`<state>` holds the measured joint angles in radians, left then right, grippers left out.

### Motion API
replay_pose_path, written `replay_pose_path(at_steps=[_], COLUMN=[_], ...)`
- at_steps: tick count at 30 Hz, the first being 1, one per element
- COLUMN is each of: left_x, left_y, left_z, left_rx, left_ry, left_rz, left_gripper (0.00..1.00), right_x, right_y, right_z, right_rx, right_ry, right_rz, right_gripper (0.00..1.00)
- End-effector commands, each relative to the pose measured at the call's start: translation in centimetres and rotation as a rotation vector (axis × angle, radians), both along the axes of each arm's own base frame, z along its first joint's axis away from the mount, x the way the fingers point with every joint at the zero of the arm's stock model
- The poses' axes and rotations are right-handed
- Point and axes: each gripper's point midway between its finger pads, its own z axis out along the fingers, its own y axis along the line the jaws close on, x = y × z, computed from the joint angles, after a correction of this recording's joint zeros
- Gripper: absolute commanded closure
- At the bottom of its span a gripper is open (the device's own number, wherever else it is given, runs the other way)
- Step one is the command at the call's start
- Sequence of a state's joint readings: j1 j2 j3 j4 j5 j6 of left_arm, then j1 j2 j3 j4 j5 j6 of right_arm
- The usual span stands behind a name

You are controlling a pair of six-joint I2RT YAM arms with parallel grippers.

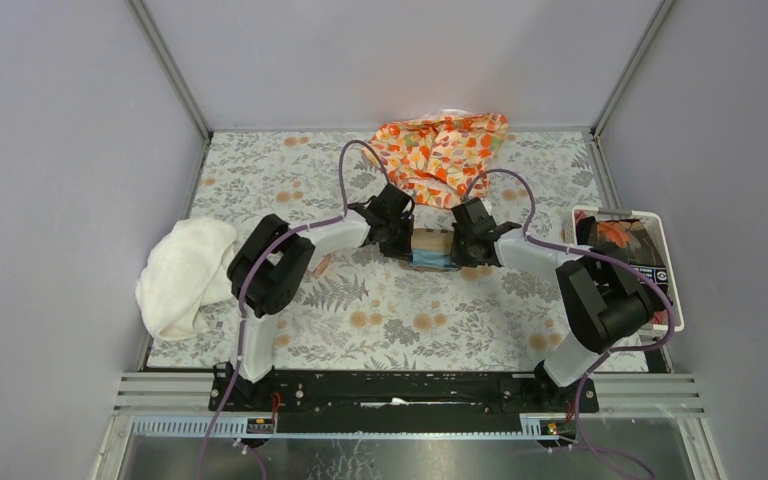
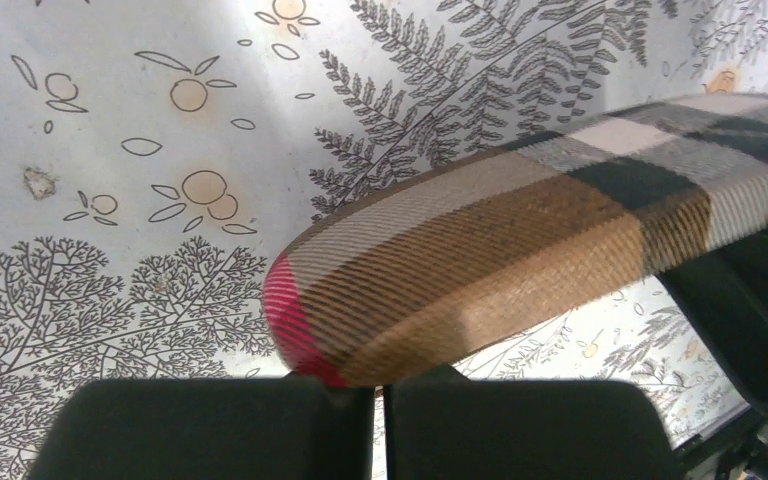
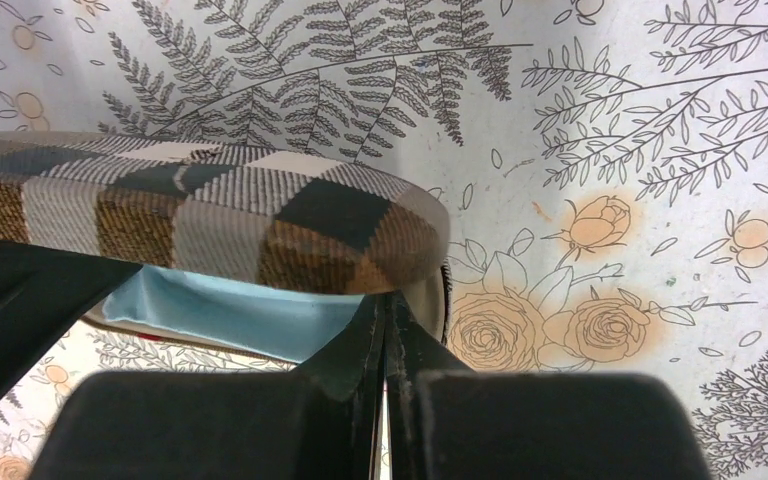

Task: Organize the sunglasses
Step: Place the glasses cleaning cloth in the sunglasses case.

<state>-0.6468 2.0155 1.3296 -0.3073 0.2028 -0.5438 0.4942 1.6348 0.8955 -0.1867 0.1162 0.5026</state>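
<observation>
- A plaid case [image 1: 432, 247] lies central on the bench [image 1: 380, 320], long axis left to right, lid ajar over a blue cloth [image 3: 220, 310].
- The left jaws are closed at its left end and the right jaws at its right end; whether either pinches the rim is unclear.
- The sunglasses are unseen, possibly inside.

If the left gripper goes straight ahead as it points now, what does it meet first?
The plaid case, lying right before the left gripper; the two may be touching, but depth is unclear.

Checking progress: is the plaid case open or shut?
Ajar: the plaid case has a gap under its lid, with blue cloth showing inside.
</observation>
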Motion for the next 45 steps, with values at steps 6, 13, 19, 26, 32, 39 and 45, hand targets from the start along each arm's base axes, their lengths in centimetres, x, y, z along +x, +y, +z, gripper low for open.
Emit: replay_pose_path(at_steps=[6,13,19,26,32,39,45], left_x=[-0.2,-0.5,-1.1,-0.2,-1.1,-1.5,-1.8], left_y=[1.3,1.6,1.8,1.6,1.8,2.5,1.6], left_z=[-2.3,-1.7,-2.2,-0.6,-1.0,-0.7,0.7], left_rx=[0.071,0.069,0.061,0.057,0.061,0.081,0.021], left_ry=[0.034,0.019,0.048,0.015,0.058,0.052,0.054], left_rz=[-0.004,-0.027,-0.050,-0.065,-0.087,-0.058,-0.071], left_gripper=[1.00,1.00,1.00,1.00,1.00,0.84,0.77], right_x=[0.4,0.9,0.9,0.6,0.5,0.2,0.2], right_y=[-1.9,-1.8,-1.9,-1.6,-0.9,-0.1,-0.2], right_z=[-1.2,-0.4,-0.9,-1.4,-1.3,-0.9,0.1], right_rx=[-0.093,-0.091,-0.105,-0.099,-0.066,-0.007,-0.002], right_ry=[-0.019,-0.063,-0.062,-0.060,-0.064,-0.064,-0.077], right_rz=[-0.030,-0.007,0.008,0.061,0.082,0.087,0.072], right_gripper=[1.00,1.00,1.00,1.00,1.00,1.00,0.85])
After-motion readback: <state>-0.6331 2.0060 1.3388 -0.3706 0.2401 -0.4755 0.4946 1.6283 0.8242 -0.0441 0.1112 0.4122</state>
